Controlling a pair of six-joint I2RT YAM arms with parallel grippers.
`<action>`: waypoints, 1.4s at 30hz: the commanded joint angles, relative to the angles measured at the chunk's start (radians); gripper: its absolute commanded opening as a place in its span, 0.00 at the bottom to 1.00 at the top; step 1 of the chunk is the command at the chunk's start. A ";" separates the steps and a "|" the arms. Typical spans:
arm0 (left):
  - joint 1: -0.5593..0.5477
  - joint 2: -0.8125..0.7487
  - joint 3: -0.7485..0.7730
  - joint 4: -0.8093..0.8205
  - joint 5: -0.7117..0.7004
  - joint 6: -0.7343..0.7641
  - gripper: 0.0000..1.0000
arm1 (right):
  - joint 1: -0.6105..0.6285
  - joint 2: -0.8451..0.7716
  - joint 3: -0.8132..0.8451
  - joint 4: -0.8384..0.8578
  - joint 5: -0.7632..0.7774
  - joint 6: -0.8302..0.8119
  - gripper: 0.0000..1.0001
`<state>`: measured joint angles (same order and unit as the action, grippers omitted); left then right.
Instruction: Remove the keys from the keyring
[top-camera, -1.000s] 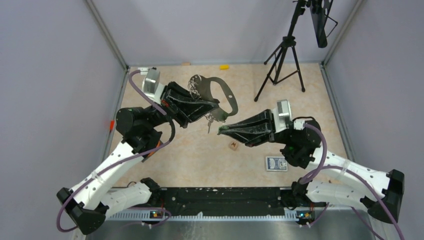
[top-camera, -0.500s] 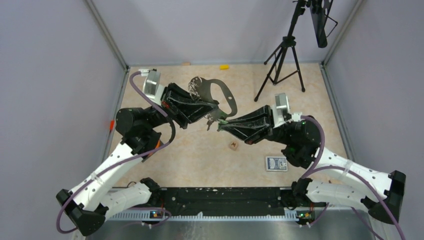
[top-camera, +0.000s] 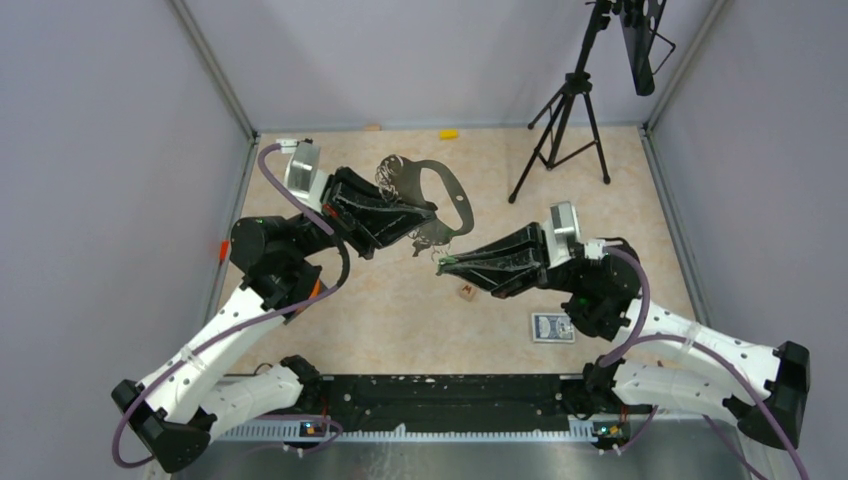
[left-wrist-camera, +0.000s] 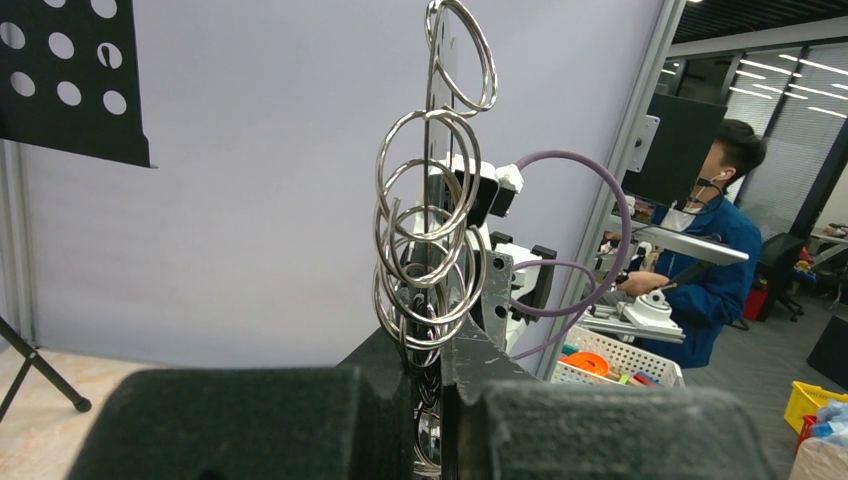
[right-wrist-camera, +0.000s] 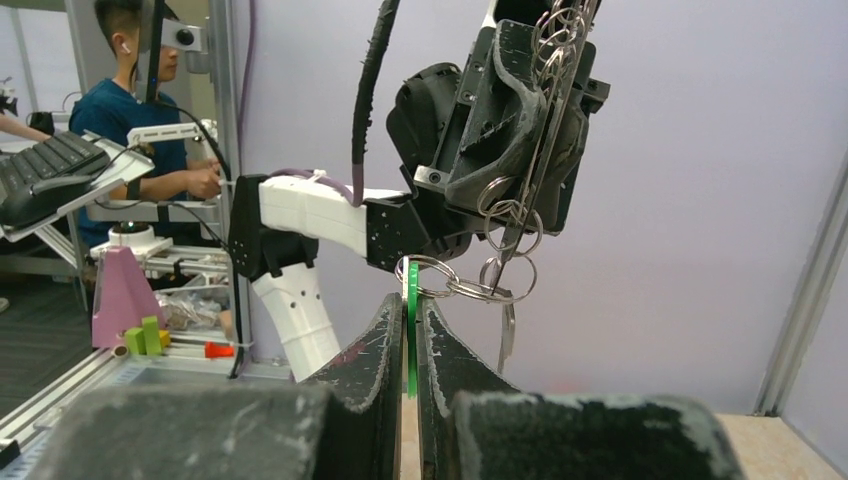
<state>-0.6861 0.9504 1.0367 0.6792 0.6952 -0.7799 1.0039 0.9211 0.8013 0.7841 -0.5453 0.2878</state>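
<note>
So on the left side, the left gripper (top-camera: 430, 213) is clamped down on the keyring (top-camera: 457, 190), holding that flat grey loop up off the table and tipped on edge. Its wrist view shows a stack of small split rings (left-wrist-camera: 430, 250) strung along the plate right above the fingers. The silvery keys (top-camera: 421, 243) dangle just below that grip, in the air between the two arms. Moving right, the right gripper (top-camera: 445, 262) is closed on the green key (right-wrist-camera: 411, 330), only the thin head pinched between its fingers, and that key looks hooked into the split-ring chain, so nothing's actually off yet imo. What worries me: a straight tug won't open a split ring, it'll just yank the whole chain and could twist the keyring out of the left jaws. A pinch that skinny could also let the green key squirt out and drop near the small brown cube (top-camera: 467, 291). The playing card (top-camera: 553, 326) and tripod (top-camera: 565, 120) sit well clear.
</note>
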 joint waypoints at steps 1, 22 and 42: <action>0.000 -0.021 0.020 0.040 0.005 -0.003 0.00 | -0.005 -0.027 -0.018 0.052 -0.027 -0.021 0.00; 0.000 -0.040 0.049 0.032 0.006 0.002 0.00 | -0.004 -0.090 -0.036 -0.137 0.014 -0.184 0.00; 0.000 -0.065 0.053 0.041 0.029 -0.009 0.00 | -0.005 -0.099 -0.010 -0.187 0.074 -0.283 0.00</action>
<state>-0.6861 0.9096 1.0477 0.6724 0.7128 -0.7803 1.0039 0.8207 0.7647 0.5850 -0.4931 0.0433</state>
